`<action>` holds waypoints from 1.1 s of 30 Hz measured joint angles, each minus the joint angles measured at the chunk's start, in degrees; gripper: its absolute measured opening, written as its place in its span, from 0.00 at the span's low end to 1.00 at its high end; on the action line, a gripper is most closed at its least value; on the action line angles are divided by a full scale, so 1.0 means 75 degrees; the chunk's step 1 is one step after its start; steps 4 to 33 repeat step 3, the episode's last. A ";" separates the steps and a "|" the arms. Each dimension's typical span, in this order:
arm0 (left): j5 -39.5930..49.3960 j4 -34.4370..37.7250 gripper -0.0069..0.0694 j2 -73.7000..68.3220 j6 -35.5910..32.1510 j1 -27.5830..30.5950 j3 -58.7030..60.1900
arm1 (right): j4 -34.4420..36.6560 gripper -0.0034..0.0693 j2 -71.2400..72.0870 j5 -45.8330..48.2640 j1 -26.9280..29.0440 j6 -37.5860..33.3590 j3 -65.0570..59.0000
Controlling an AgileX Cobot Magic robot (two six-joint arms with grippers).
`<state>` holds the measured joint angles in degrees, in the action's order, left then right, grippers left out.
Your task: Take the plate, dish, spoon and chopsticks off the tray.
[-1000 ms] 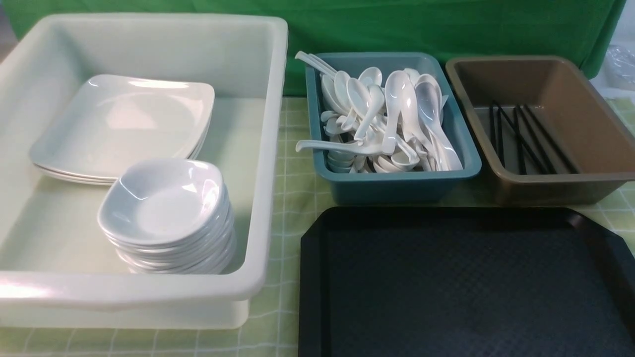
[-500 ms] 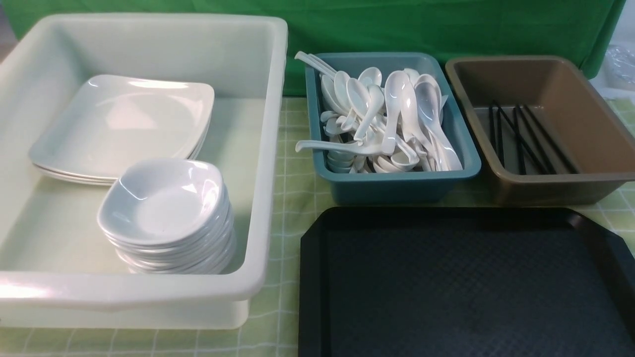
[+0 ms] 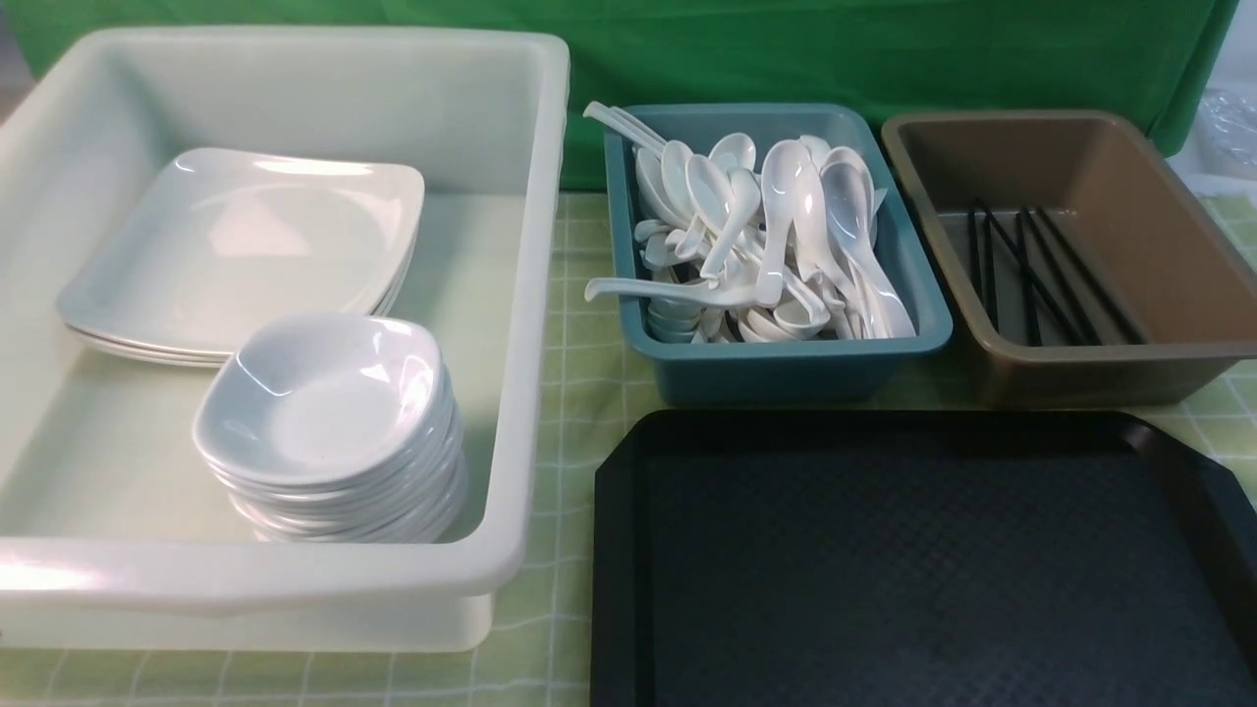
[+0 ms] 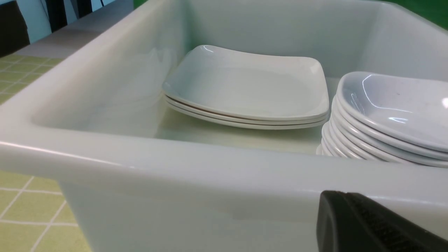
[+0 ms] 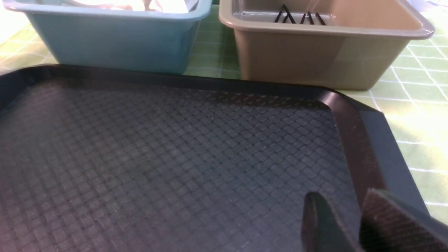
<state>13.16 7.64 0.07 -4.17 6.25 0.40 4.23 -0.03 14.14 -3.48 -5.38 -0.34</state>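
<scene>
The black tray [image 3: 913, 570] lies at the front right, and nothing lies on its patterned surface; it also fills the right wrist view [image 5: 175, 157]. White square plates [image 3: 245, 245] are stacked in the white tub, with a stack of small dishes [image 3: 324, 403] in front of them; both stacks show in the left wrist view, plates [image 4: 245, 87] and dishes [image 4: 395, 105]. White spoons [image 3: 776, 236] fill the teal bin. Black chopsticks [image 3: 1031, 265] lie in the brown bin. My left gripper [image 4: 344, 196] is shut and empty just outside the tub's near wall. My right gripper [image 5: 344, 199] is slightly open and empty over the tray's corner.
The big white tub [image 3: 295, 579] stands at the left. The teal bin [image 3: 786, 368] and the brown bin [image 3: 1080, 373] stand side by side behind the tray. A green checked cloth covers the table. Neither arm shows in the front view.
</scene>
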 joint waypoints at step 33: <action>0.0000 0.0000 0.10 0.0000 0.0000 0.0000 0.0000 | 0.0000 0.35 0.0000 0.0000 0.0000 0.0000 0.0000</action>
